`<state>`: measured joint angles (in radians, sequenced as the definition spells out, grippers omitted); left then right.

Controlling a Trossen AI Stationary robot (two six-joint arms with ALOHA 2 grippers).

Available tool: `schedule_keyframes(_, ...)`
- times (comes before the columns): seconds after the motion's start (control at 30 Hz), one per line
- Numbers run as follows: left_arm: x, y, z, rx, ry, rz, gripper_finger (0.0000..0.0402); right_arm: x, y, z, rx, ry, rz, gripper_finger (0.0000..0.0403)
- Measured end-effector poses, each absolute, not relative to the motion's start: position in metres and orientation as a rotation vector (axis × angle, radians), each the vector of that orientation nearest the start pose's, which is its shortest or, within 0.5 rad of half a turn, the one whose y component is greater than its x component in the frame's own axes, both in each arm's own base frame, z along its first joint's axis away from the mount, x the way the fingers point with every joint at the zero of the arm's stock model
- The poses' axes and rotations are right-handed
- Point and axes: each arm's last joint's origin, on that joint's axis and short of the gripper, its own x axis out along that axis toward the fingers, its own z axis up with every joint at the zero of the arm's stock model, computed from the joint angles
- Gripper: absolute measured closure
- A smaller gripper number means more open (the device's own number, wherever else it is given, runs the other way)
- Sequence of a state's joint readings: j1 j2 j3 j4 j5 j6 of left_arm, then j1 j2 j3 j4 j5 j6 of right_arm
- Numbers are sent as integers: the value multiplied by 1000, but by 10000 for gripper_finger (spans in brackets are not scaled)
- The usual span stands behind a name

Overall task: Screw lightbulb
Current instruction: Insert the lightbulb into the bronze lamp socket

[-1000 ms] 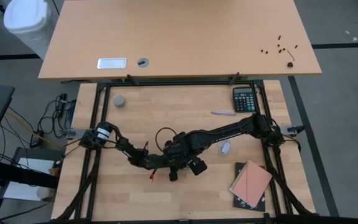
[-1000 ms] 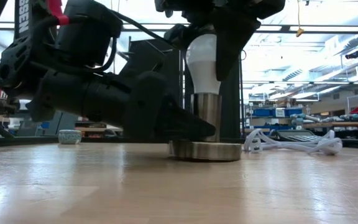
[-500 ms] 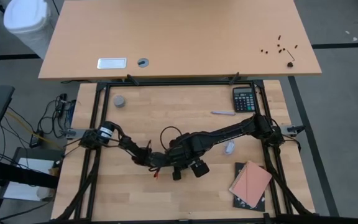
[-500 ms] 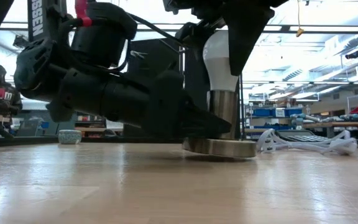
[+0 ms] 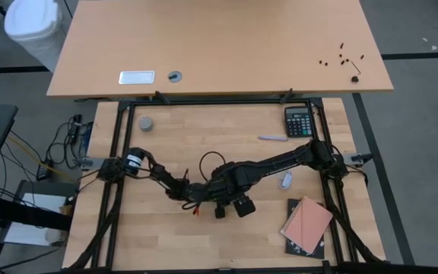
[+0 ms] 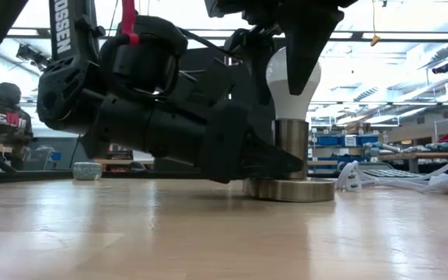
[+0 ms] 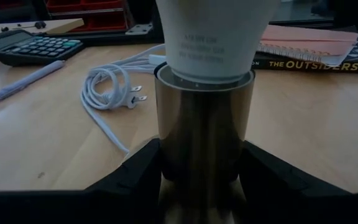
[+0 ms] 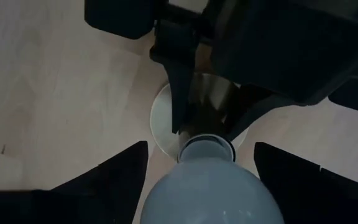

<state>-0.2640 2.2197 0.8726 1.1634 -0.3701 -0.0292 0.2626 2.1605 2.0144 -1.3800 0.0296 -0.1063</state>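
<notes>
The left arm reaches in low from its own side and lies almost flat over the surface, its left hand (image 6: pixel 274 162) level with the surface and its two fingers (image 7: pixel 132 168) closed on either side of an upright metal socket (image 7: pixel 202 127). The right arm stretches across from the opposite side and bends down at the wrist, so the right hand (image 6: pixel 292 54) points straight down from above, its fingers (image 8: pixel 120 168) set either side of the lightbulb (image 6: pixel 292 85).
</notes>
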Motion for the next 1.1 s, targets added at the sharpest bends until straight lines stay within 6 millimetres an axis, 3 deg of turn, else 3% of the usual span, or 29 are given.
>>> schedule_keyframes(0.4,376,-89,71,27,173,86,208,398,105,280,-253,1420,201,100)
schedule_keyframes(0.73,376,-90,71,25,178,82,208,394,113,285,-214,1398,178,97)
schedule_keyframes(1.1,376,-88,69,27,192,89,208,371,110,316,-211,1376,125,94)
